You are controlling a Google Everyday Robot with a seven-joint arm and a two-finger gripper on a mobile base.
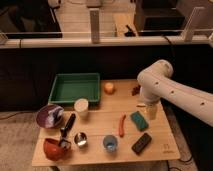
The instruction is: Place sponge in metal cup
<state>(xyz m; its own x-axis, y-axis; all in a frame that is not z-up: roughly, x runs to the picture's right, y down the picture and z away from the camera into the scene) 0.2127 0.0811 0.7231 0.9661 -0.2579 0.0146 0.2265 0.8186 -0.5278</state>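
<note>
On the right half of the tabletop (95, 125) lies the single sponge (139, 120), flat on the wood with its teal face up, and nothing grips it. Just to its right and a little farther back hangs the hand (151, 111), pointing down from the end of the one white arm (167, 87). Its fingers stand wide with nothing between them. It does not touch the sponge.

Just left of the sponge lies one thin red vegetable (121, 125), set at a slant. In front of the sponge, near the front edge, lies one black block (141, 143).

There are three cups. The metal cup (80, 139) stands upright at the front left, well apart from the sponge, with its mouth up. The blue cup (110, 144) stands to the right of it, between it and the black block. The white cup (81, 106) stands behind the metal cup, near the front wall of the tray.

There are two bowls at the left edge: a purple bowl (49, 116) and, in front of it, a red bowl (55, 148). One black-handled tool (68, 125) lies between the purple bowl and the metal cup.

One green tray (75, 87) sits at the back left. One orange fruit (108, 88) lies just right of the tray. One small dark item (135, 90), too blurred to name, lies near the back edge, beside the arm.
</note>
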